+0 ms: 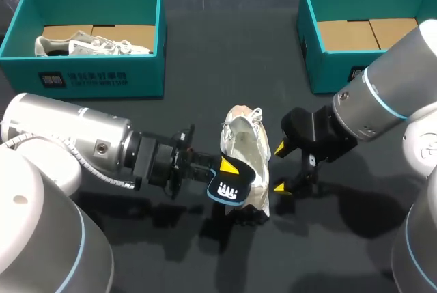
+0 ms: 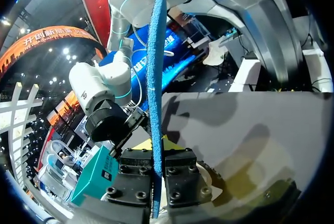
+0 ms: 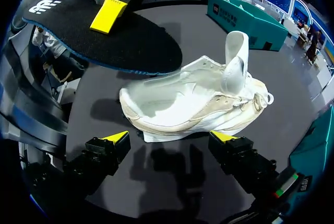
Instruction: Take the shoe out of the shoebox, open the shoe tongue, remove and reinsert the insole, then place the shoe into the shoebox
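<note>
A white shoe [image 1: 246,144] sits upright on the dark table, with its tongue [image 3: 235,59] standing up. My left gripper [image 1: 224,171] is shut on the black, blue-edged insole [image 1: 229,187] and holds it over the shoe's heel end. In the left wrist view the insole [image 2: 155,78] shows edge-on, clamped in the left gripper [image 2: 157,156]. My right gripper [image 1: 281,168] stands open just right of the shoe. In its own view the right gripper [image 3: 169,138] hangs beside the shoe [image 3: 188,104] without touching it, and the insole [image 3: 104,33] hovers beyond.
A teal shoebox [image 1: 89,78] at the back left holds another white shoe [image 1: 89,46]. A second teal shoebox [image 1: 311,40] at the back right shows only its cardboard floor. The second box [image 3: 245,20] also appears beyond the shoe's toe.
</note>
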You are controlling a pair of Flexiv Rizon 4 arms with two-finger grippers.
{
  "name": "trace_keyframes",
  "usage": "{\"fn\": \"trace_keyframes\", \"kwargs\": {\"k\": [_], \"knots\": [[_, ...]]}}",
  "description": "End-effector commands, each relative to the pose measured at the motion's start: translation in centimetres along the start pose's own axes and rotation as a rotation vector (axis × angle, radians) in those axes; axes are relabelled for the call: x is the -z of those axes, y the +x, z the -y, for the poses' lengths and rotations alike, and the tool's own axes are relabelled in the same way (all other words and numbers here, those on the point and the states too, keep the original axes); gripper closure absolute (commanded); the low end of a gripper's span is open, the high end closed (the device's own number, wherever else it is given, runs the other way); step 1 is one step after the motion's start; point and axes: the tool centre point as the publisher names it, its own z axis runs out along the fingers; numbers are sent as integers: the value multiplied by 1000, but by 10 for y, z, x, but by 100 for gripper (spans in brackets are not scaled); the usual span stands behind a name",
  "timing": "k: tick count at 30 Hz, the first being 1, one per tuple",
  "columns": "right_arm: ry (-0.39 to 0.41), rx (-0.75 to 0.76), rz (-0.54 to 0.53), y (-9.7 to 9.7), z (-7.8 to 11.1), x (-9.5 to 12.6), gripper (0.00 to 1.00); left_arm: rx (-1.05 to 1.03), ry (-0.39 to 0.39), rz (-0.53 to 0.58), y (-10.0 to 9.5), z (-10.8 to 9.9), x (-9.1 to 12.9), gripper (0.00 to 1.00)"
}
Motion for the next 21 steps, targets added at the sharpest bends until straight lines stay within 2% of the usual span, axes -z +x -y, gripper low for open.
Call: {"fn": "trace_keyframes", "kwargs": {"k": [1,5,15,21], "knots": [[14,3,4,-1,-3,-7,0,-5,12,0,-1,-2,-6,100],[12,2,11,0,-3,-9,0,11,63,-6,-3,-1,-10,100],[12,2,11,0,-3,-9,0,11,63,-6,-3,-1,-10,100],[12,2,11,0,-3,-9,0,21,101,6,-6,-2,-23,100]]}}
